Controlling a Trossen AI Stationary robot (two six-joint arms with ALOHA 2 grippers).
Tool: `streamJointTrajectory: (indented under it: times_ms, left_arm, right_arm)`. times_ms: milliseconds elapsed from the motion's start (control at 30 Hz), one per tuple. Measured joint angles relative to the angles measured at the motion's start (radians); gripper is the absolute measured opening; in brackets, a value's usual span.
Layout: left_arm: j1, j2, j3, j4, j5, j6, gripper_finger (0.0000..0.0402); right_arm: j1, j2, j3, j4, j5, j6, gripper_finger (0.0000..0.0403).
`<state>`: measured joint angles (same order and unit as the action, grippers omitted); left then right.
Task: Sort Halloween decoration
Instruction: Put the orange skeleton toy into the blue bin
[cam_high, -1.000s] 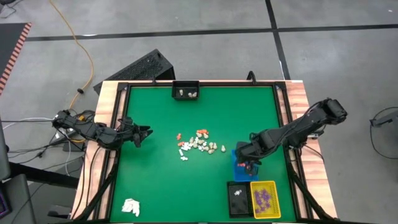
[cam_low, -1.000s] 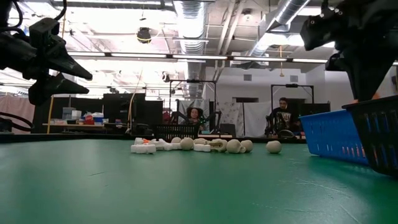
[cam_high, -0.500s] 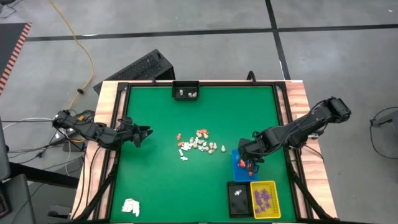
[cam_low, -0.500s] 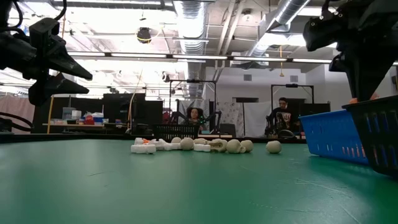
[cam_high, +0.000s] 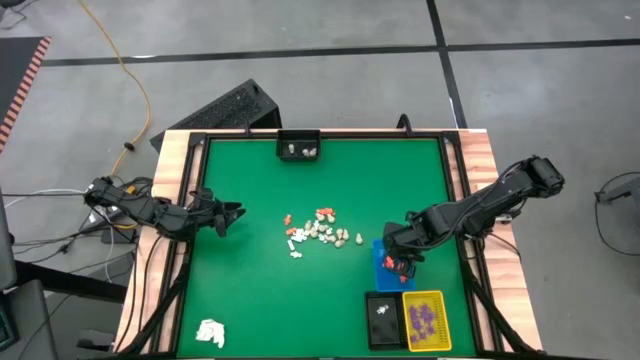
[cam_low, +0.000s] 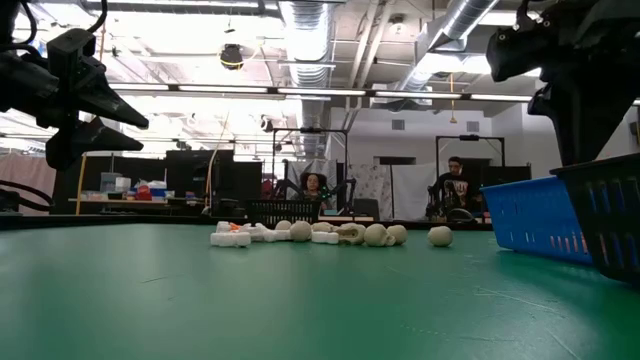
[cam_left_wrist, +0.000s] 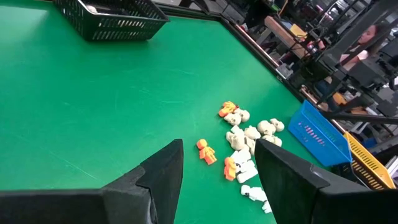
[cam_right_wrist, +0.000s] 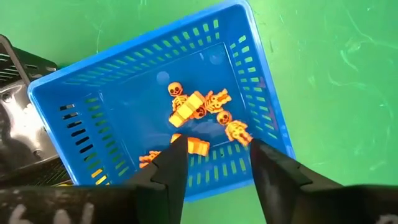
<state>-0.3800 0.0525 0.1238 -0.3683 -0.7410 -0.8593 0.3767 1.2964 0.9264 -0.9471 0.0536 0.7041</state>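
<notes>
A loose pile of Halloween decoration pieces (cam_high: 320, 232), cream, white and orange, lies mid-table and also shows in the left wrist view (cam_left_wrist: 245, 140). Several orange skeleton pieces (cam_right_wrist: 199, 112) lie in the blue basket (cam_high: 383, 262). My right gripper (cam_right_wrist: 214, 162) hangs open over that basket, pointing down, and an orange piece (cam_right_wrist: 198, 147) lies on the basket's floor between its fingers. Near the table's left edge my left gripper (cam_left_wrist: 217, 168) stands open above the mat, pointing at the pile, with nothing between its fingers.
A black tray (cam_high: 381, 318) with a white piece and a yellow tray (cam_high: 425, 320) with purple pieces stand just near of the blue basket. A black basket (cam_high: 298, 146) sits at the far edge. A white paper wad (cam_high: 210, 332) lies at the near left.
In the low view, the small orange bit that showed under my right gripper just above the blue basket's rim is gone from there. Both arms have stayed where they were.
</notes>
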Motion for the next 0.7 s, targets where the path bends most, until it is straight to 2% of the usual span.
streamJointTrajectory:
  times_ms: [367,533,700]
  left_arm:
    - [0.000,0.000,0.000,0.000,0.000,0.001,0.0189]
    - [0.000,0.000,0.000,0.001,-0.006,0.002,0.0189]
    - [0.000,0.000,0.000,0.001,-0.007,0.002,0.0189]
  right_arm:
    - [-0.033,0.000,0.097,0.079,0.000,-0.099,0.0176]
    - [-0.098,0.000,0.110,0.296,0.020,-0.231,0.0176]
    - [-0.183,0.000,0.110,0.584,0.033,-0.467,0.0176]
